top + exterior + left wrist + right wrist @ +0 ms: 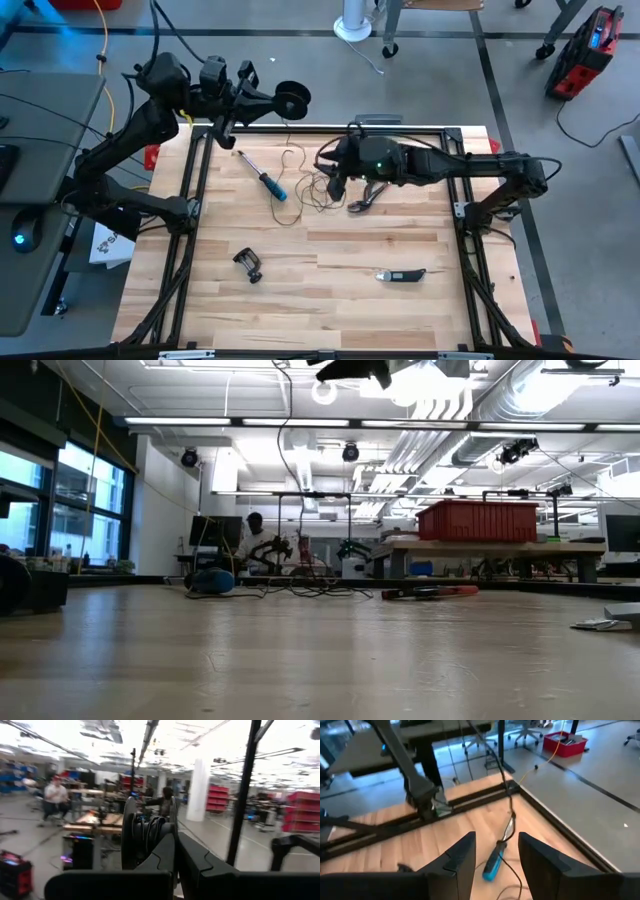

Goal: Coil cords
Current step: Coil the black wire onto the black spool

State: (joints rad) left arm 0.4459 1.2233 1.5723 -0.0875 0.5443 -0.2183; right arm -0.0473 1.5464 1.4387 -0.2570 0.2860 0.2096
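High view: left pincer (268, 99) clenched on the small black reel (292, 98), held past the tabletop's (330, 300) far edge. The hair-thin cord (297, 185) trails down into loose loops between a blue-handled screwdriver (266, 181) and red pliers (366, 199).

Low view: cord hangs slack; light, limp, prone to tangling.

Left wrist view: the reel's rim looks the sound grip.

Right wrist view: right pincer (496, 854) released above the screwdriver; the frame rail crowds the far side.
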